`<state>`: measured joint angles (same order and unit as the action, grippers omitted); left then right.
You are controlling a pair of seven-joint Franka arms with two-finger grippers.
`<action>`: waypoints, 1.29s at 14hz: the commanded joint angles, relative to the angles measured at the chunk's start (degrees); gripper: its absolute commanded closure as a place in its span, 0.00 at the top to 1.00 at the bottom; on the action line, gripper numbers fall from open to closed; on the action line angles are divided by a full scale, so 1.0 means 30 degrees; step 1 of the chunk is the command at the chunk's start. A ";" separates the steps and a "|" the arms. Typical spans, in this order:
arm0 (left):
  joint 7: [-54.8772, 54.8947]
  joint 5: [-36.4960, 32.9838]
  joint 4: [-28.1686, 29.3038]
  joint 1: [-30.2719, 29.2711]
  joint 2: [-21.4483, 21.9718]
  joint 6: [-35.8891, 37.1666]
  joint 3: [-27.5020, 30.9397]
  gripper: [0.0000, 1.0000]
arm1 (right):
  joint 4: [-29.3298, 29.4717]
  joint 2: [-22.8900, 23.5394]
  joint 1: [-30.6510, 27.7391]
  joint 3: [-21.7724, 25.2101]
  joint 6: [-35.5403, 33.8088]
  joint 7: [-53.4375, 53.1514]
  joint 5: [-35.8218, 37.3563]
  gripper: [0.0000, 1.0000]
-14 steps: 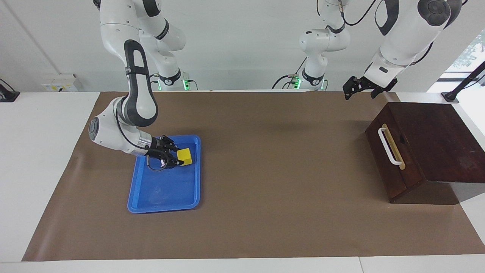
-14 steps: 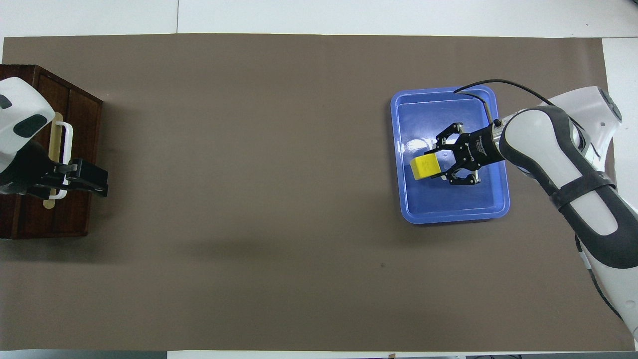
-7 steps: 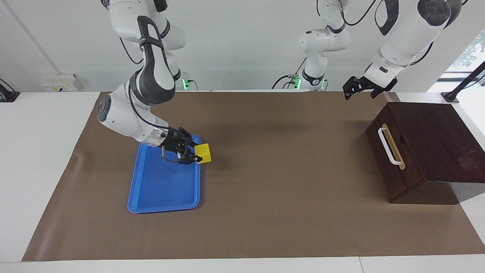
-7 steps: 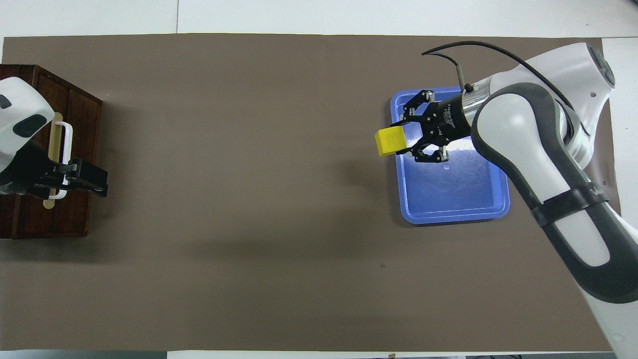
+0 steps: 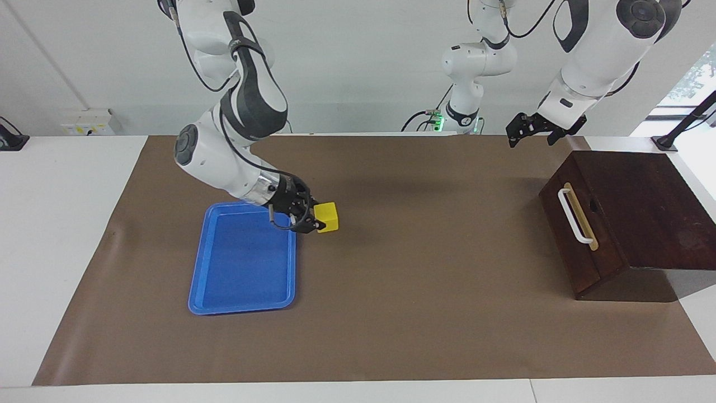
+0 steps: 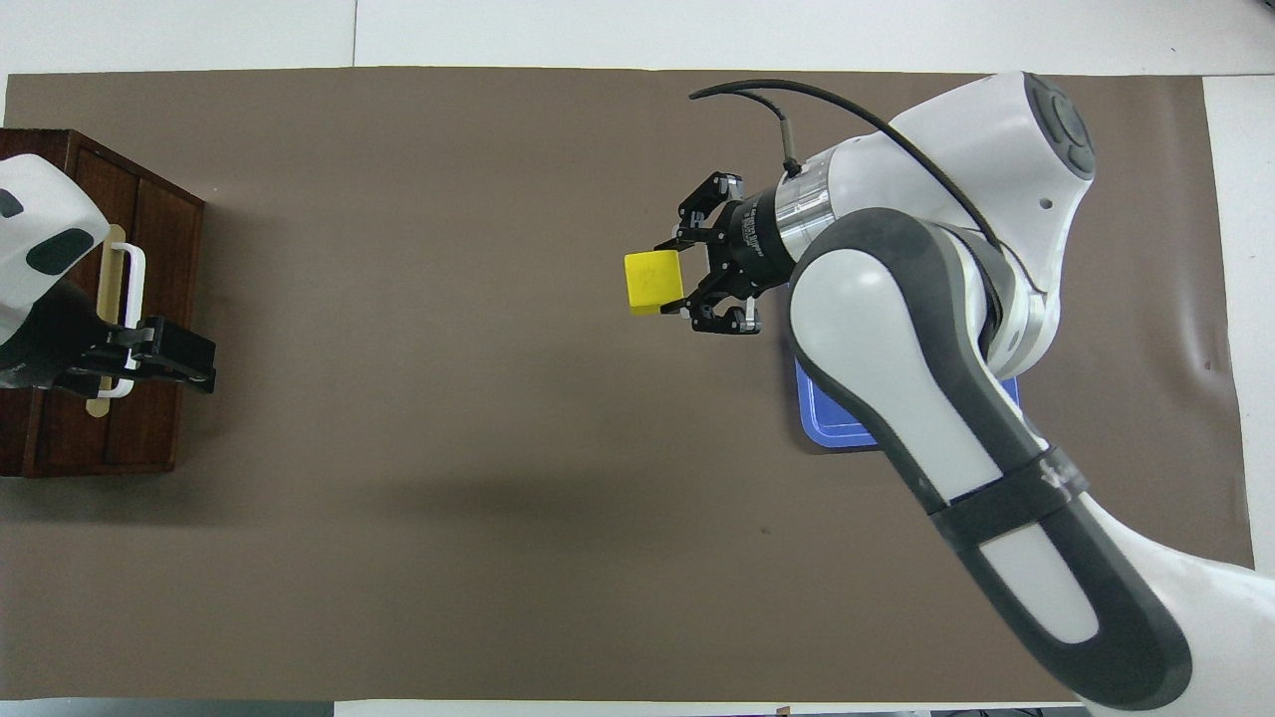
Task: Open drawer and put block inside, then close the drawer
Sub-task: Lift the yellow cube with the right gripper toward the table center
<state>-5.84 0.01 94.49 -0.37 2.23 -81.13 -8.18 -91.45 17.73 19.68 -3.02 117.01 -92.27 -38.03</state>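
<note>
The block (image 5: 326, 217) (image 6: 653, 282), a small yellow cube, hangs in the air with my right gripper (image 5: 314, 219) (image 6: 683, 285) shut on it. It is over the brown mat just off the blue tray's edge, toward the left arm's end of the table. The drawer (image 5: 577, 238) (image 6: 159, 249) sits shut in the dark wooden box (image 5: 643, 201), with its white bar handle (image 5: 574, 216) (image 6: 133, 299) facing the table's middle. My left gripper (image 5: 531, 131) (image 6: 189, 360) waits open in the air over the box's handle side, holding nothing.
The flat blue tray (image 5: 243, 263) (image 6: 835, 426) lies on the mat at the right arm's end, with nothing in it, and my right arm hides most of it from above. The brown mat (image 5: 425, 291) covers the table between tray and box.
My right gripper has lifted the block out of the blue tray and carried it past the tray's edge toward the box. The left arm has stayed still.
</note>
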 commanded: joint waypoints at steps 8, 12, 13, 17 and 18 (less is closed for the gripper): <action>0.0070 -0.0033 0.0350 -0.0169 0.0430 0.0120 -0.0086 1.00 | 0.0306 0.0273 0.2904 0.0070 0.2482 -0.3402 -0.0040 0.00; 0.0070 -0.0004 0.0321 0.0153 0.0693 0.0033 -0.0291 1.00 | 0.0394 0.0244 0.2846 0.0070 0.2015 -0.3961 -0.0333 0.00; 0.0012 -0.0004 0.0321 0.0298 0.0693 -0.0025 -0.0262 1.00 | 0.0394 0.0244 0.2904 0.0070 0.1956 -0.3990 -0.0333 0.00; -0.6489 0.0172 0.0933 0.0328 0.0723 -0.1924 -0.0320 1.00 | 0.0423 0.0244 0.2875 0.0040 0.1896 -0.4254 -0.0391 0.00; -0.9886 0.0404 0.0965 0.0851 0.0549 -0.2452 -0.0350 1.00 | 0.0423 0.0244 0.2904 0.0040 0.1896 -0.4254 -0.0362 0.00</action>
<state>-20.70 0.23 94.99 -0.04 3.02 -84.70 -9.43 -91.38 18.07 28.31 -2.97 123.76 -103.87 -38.02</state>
